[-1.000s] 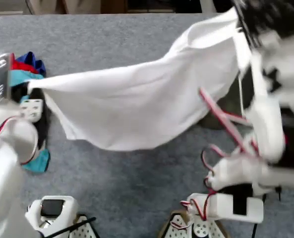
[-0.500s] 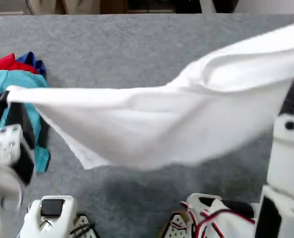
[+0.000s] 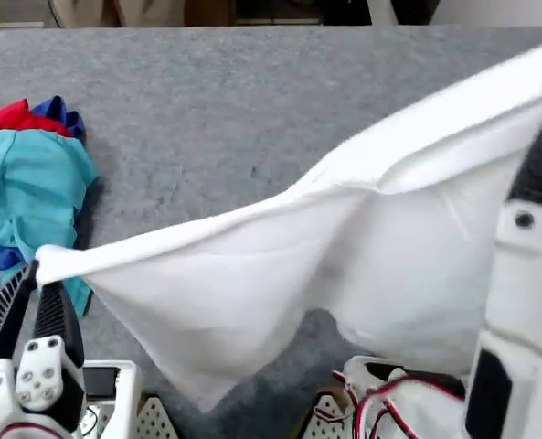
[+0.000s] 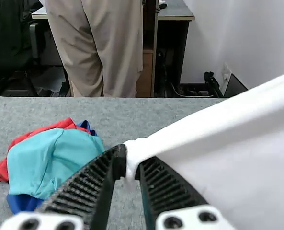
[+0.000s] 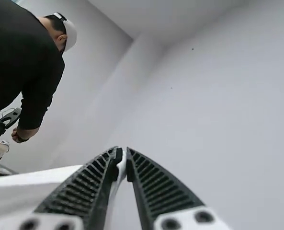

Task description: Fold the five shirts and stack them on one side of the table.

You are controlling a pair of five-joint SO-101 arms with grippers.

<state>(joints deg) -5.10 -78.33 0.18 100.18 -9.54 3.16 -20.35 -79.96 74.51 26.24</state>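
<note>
Two grippers hold one white shirt stretched in the air above the table. Over the last second the left gripper moved a little toward the table's near side, pulling its end of the shirt along. The other end rose past the far-right corner. The coloured pile at the left edge is now uncovered. We judge this a spread-out before laying flat, with no fold made yet. The left gripper sits low, fingers clenched on a bunched corner. The right gripper is raised and aimed upward, fingers pinched on white cloth.
</note>
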